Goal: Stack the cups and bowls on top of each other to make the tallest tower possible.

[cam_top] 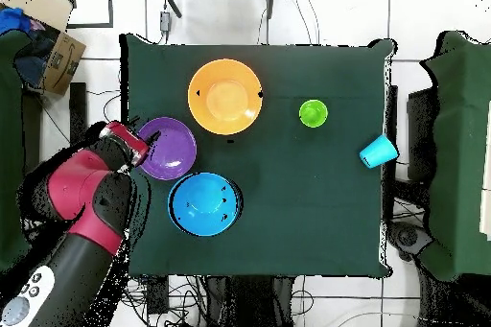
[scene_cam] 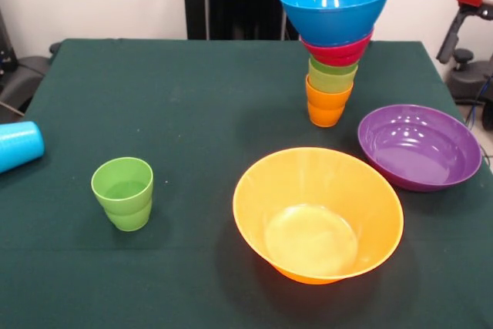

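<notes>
The tower [scene_cam: 333, 52] is a nested column of glossy plastic standing upright on the dark green cloth tabletop [scene_cam: 192, 113], its long axis vertical and every mouth facing up: an orange tumbler [scene_cam: 326, 105] lowest, a lime green cup [scene_cam: 332, 75] in it, then a small red bowl [scene_cam: 337, 52] and a flaring blue bowl [scene_cam: 334, 7] on top, so it widens upward. The robot's red and black arm [cam_top: 81, 208] lies at the tabletop's edge, and its red end sits beside the wide shallow purple bowl [cam_top: 167, 148]; the gripper itself is wide open. The tower stands just beside that arm end, the purple bowl nearer to it. Beyond the purple bowl sits the large, smooth orange bowl [scene_cam: 317, 213], upright. Well away from the arm a stepped lime green cup [scene_cam: 123, 193] stands upright, and farther still a light blue cup [scene_cam: 19, 144] lies on its side at the tabletop's edge
</notes>
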Available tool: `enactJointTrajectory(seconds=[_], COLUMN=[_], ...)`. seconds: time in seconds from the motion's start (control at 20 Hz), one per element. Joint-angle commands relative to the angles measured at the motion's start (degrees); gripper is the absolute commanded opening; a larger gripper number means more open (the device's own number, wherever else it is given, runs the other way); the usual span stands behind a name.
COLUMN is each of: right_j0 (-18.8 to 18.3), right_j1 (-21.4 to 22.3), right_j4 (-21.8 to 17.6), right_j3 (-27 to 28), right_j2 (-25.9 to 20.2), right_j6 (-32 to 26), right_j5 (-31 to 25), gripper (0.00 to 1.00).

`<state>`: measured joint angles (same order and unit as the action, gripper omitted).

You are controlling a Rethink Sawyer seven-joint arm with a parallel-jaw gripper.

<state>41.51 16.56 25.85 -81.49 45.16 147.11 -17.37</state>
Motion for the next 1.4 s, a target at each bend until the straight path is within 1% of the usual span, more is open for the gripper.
enactJointTrajectory(seconds=[0.05, 0.2, 0.3, 0.5, 0.6, 0.7, 0.8, 0.9, 1.05, 1.15, 1.3, 1.4], right_j0=[3.0, 5.2, 6.2, 7.4, 7.8, 7.6, 6.1, 5.1, 4.9, 5.2, 4.8, 4.6], right_j1=[-8.0, -11.1, -12.4, -13.9, -14.3, -14.0, -12.3, -11.8, -12.8, -13.6, -13.3, -13.3], right_j4=[1.9, 4.6, 6.4, 9.4, 10.2, 9.9, 8.4, 6.8, 5.1, 4.6, 3.4, 2.7], right_j3=[-0.6, -0.5, -0.9, -1.7, -2.1, -2.7, -3.7, -3.9, -2.8, -2.1, -1.8, -1.5], right_j2=[-6.7, -4.5, -3.8, -4.0, -3.9, -4.6, -8.1, -10.3, -10.6, -9.7, -10.2, -11.0], right_j6=[12.3, 15.7, 17.2, 18.8, 18.9, 17.7, 15.1, 12.9, 10.4, 9.8, 7.9, 6.8], right_j5=[3.2, 4.1, 4.8, 5.8, 5.9, 5.6, 6.3, 6.1, 4.8, 3.6, 2.1, 2.1], gripper=[1.0, 1.0, 1.0, 1.0, 1.0, 1.0, 1.0, 1.0, 1.0, 1.0, 1.0, 1.0])
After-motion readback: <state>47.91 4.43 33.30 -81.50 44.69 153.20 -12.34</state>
